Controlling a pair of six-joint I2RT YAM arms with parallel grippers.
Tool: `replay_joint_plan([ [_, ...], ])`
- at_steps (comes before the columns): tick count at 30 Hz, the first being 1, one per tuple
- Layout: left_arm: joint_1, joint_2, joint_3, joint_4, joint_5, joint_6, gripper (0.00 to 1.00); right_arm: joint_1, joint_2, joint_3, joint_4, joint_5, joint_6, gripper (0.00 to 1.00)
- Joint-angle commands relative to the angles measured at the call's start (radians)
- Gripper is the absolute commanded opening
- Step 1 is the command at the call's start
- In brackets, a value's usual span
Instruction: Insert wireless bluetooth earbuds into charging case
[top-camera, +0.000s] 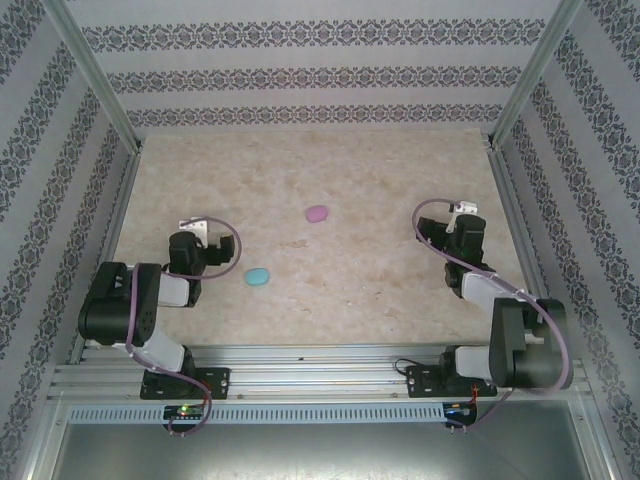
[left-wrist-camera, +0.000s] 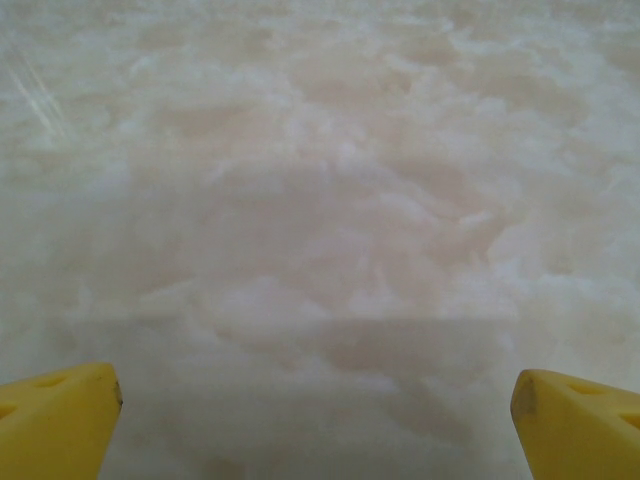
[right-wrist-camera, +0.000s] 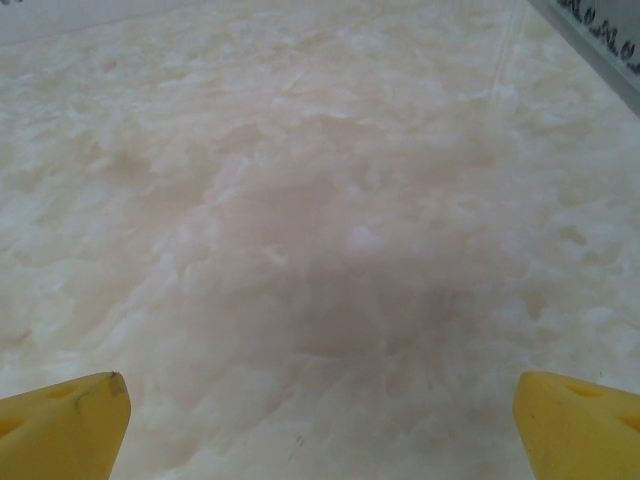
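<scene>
Jaws wide apart, nothing held, on left gripper (left-wrist-camera: 316, 415) and right gripper (right-wrist-camera: 320, 420) | cyan case (top-camera: 257, 277) toward bench (top-camera: 400, 180) near edge, left of middle (near left gripper, not touching) | pink-purple case (top-camera: 317, 214) mid-bench, well apart from right gripper

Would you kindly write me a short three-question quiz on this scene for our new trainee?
1. True or false: the cyan case lies nearer the left arm than the pink case does.
2. The left tool is: A) shut, B) open, C) gripping a case.
3. How many cases lie on the table?
Key: 1 true; 2 B; 3 two.
</scene>
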Motion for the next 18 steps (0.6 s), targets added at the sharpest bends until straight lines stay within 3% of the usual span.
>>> replay_joint_plan([
  [1, 0.014, -0.008, -0.022, 0.216, -0.011, -0.004, 1.0, -0.006, 0.064, -0.066, 0.313, -0.011, -0.044, 0.98],
  [4, 0.01, -0.001, -0.031, 0.252, 0.028, 0.015, 1.0, 0.014, 0.089, -0.121, 0.418, -0.013, -0.074, 0.98],
  [7, 0.001, 0.005, -0.01, 0.226, 0.01, 0.021, 1.0, 0.07, 0.221, -0.134, 0.604, 0.126, -0.088, 0.98],
  [8, -0.001, 0.0, 0.012, 0.169, -0.017, 0.012, 1.0, 0.08, 0.21, -0.111, 0.554, 0.153, -0.094, 0.98],
  [9, -0.001, -0.001, 0.041, 0.111, -0.05, 0.004, 1.0, 0.095, 0.162, -0.06, 0.383, 0.177, -0.101, 0.98],
  [12, -0.01, 0.002, 0.058, 0.086, -0.069, 0.007, 1.0, 0.103, 0.209, -0.086, 0.523, 0.189, -0.111, 0.98],
  [14, -0.01, -0.002, 0.06, 0.074, -0.068, 0.005, 1.0, 0.103, 0.168, -0.063, 0.4, 0.182, -0.11, 0.98],
  [16, -0.01, -0.001, 0.055, 0.085, -0.069, 0.005, 1.0, 0.11, 0.196, -0.079, 0.478, 0.188, -0.119, 0.98],
  [18, -0.01, -0.001, 0.054, 0.089, -0.069, 0.005, 1.0, 0.11, 0.181, -0.07, 0.438, 0.187, -0.119, 0.98],
])
